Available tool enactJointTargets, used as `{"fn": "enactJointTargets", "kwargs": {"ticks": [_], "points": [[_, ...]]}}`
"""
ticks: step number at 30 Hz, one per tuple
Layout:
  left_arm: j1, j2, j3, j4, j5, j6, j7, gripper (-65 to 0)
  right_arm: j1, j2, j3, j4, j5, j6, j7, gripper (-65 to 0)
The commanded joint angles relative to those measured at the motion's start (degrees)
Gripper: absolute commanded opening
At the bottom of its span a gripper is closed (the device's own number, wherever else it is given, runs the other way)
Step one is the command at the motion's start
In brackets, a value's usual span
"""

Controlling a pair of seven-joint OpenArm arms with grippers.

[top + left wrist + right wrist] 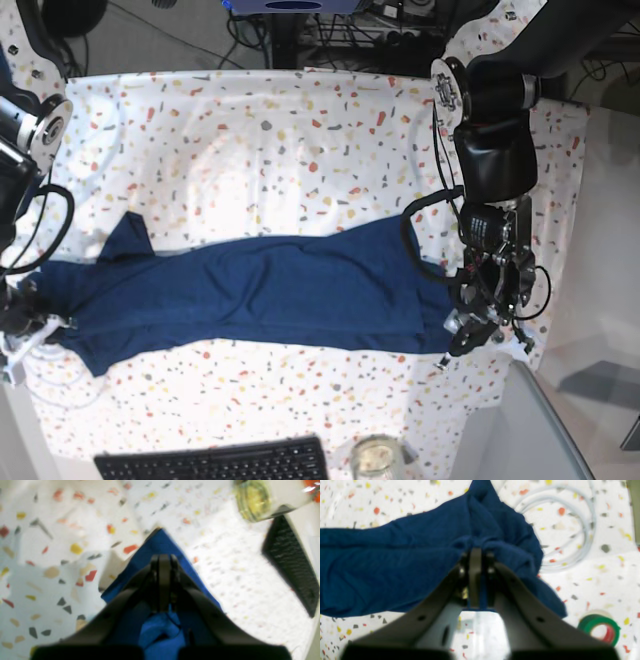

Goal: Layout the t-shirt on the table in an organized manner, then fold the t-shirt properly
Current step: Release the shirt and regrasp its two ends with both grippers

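T-shirt (260, 295) fabric lies stretched in a long band across the table (300, 140), its long axis running from the base view's left edge to its right, with 1 short sleeve poking up near the left end. The cloth is soft, plain dark navy, rumpled into lengthwise folds. The table cover is white, speckled with red, orange, grey and yellow flecks. The left gripper (163, 562) has its fingers pressed together on a pointed corner of the t-shirt at the right end. The right gripper (476, 555) is likewise pinched tight on bunched cloth at the opposite end. A coil of pale cable (560, 530) and a green tape roll (600, 628) lie beside it. A black keyboard (215, 462) and a glass jar (378, 460) with something yellowish inside sit at the near edge
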Motion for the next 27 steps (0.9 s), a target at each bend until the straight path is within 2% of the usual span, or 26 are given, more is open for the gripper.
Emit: {"fn": "enactJointTargets", "kwargs": {"ticks": [1,4,5,7,9,10,12,16,18,21,23,27], "points": [[-2.39,-0.26,0.07,0.18,0.13,-0.44,-1.25,-65.0,1.46,1.17,-0.48,1.0,0.62,0.04,-0.14,-53.1],[-1.69,-0.26,0.07,-0.09,-0.22,-0.53,-1.42,-65.0,-1.88,3.02,-5.14,6.27,0.71,0.31,-7.53,-33.9],[-1.07,-0.43,-0.2,0.18,-0.22,-0.53,-1.42,-65.0,-4.78,2.84,-6.1,11.37,0.97,0.31,-8.85,-27.3],[0.77,-0.7,-0.64,2.2,-0.22,-0.61,-1.6,-63.8,-12.43,0.91,-6.63,22.54,0.88,0.31,-8.32,-19.2],[3.67,-1.93,-0.64,5.98,-0.31,-0.61,-2.66,-50.8,-19.37,-1.11,-6.81,32.21,0.71,0.31,-8.23,-14.7],[5.52,-2.28,-0.64,8.35,-0.31,-0.61,-3.18,-44.3,-22.27,-2.17,-7.25,35.46,0.71,0.31,-8.23,-14.0],[8.95,-2.63,-0.64,12.22,-0.31,-0.61,-3.53,-36.4,-26.23,-3.05,-9.18,37.57,0.71,0.22,-8.14,-14.0],[17.56,-3.86,-0.46,21.72,-0.4,-0.7,-3.45,-25.2,-27.9,-3.4,-13.4,33.7,0.71,0.04,-7.53,-14.0],[21.52,-3.86,-0.55,25.58,-0.4,-1.67,-3.36,-22.2,-27.02,-3.4,-14.19,30.71,0.71,0.04,-5.51,-14.0],[28.9,-3.6,-0.72,29.98,-0.4,-7.12,-3.45,-18.4,-24.3,-3.4,-14.28,25.09,0.62,0.04,-2.96,-13.7],[33.12,-3.51,-0.72,31.65,-0.4,-9.58,-3.45,-16.1,-22.1,-3.4,-14.28,20.43,0.62,0.04,-2.6,-13.7],[38.84,-3.42,-0.72,32.53,-0.4,-13.27,-3.45,-15.3,-18.49,-3.4,-14.28,11.72,0.62,-0.04,1.0,-13.7]]}}
